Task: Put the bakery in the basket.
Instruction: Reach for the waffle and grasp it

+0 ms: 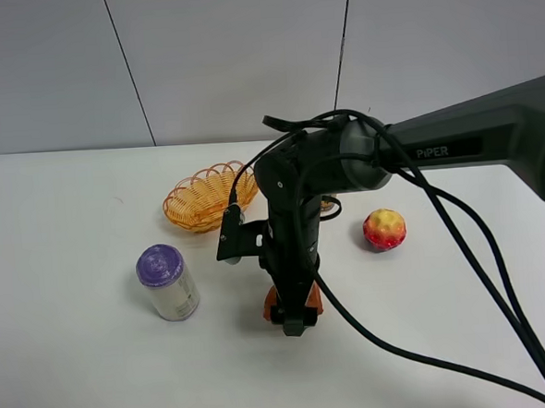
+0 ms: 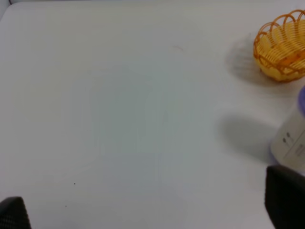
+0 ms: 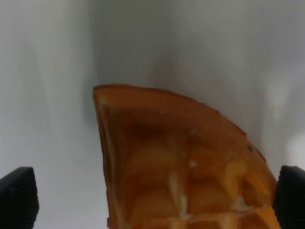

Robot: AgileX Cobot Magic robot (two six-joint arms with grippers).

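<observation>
The bakery, an orange-brown waffle wedge [image 3: 181,162], lies flat on the white table. In the exterior high view only its orange edges [image 1: 272,307] show under my right gripper [image 1: 294,321], which points straight down over it. In the right wrist view the right gripper [image 3: 152,200] is open, one dark fingertip [image 3: 16,198] on each side of the wedge. The woven orange-yellow basket [image 1: 207,199] stands behind, apart from the gripper, and is empty; it also shows in the left wrist view [image 2: 281,47]. My left gripper [image 2: 147,210] is open over bare table.
A white can with a purple lid [image 1: 168,282] stands left of the waffle and shows at the edge of the left wrist view [image 2: 293,143]. A red-and-yellow ball [image 1: 384,229] lies to the right. The right arm's cables trail across the table front right.
</observation>
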